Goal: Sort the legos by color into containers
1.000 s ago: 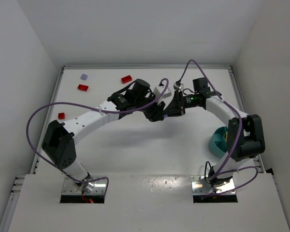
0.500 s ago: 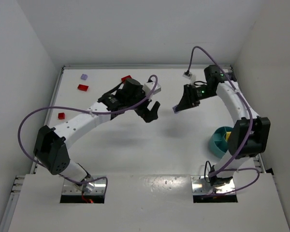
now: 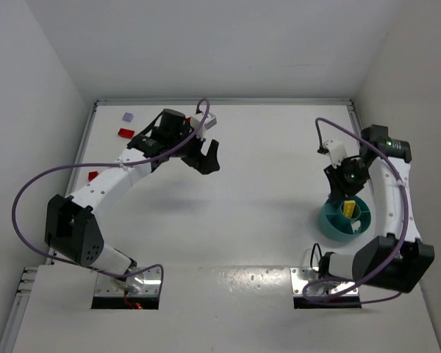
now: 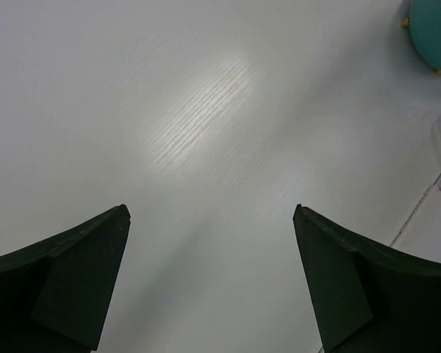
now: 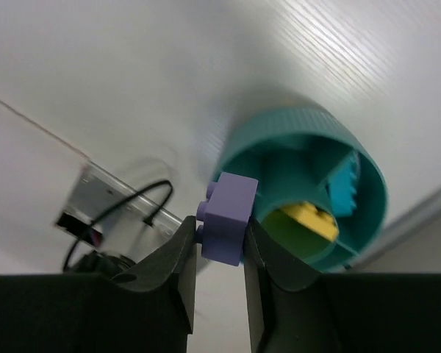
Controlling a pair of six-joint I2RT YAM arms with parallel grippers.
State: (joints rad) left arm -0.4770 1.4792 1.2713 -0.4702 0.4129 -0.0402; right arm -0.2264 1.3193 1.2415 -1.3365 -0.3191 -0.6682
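Observation:
My right gripper (image 5: 222, 228) is shut on a small purple lego (image 5: 229, 218) and hovers just above the near rim of the round teal dish (image 5: 294, 121). Inside the dish lie a yellow brick (image 5: 309, 218) and a cyan brick (image 5: 343, 187) in separate compartments. Seen from above, the right gripper (image 3: 343, 193) hangs over the dish (image 3: 327, 220) at the right. My left gripper (image 3: 206, 158) is open and empty above bare table at the far left-centre; its fingers (image 4: 73, 279) stand wide apart. Two red legos (image 3: 125, 132) (image 3: 93, 176) and a pale purple one (image 3: 127, 117) lie far left.
White walls close the table on the left, back and right. The teal dish (image 4: 434, 29) shows at the top right corner of the left wrist view. The right arm's purple cable (image 3: 331, 132) loops above the dish.
The grippers were together at mid table. The left one opened and drew back to the far left. The right one swung the purple lego over to the dish.

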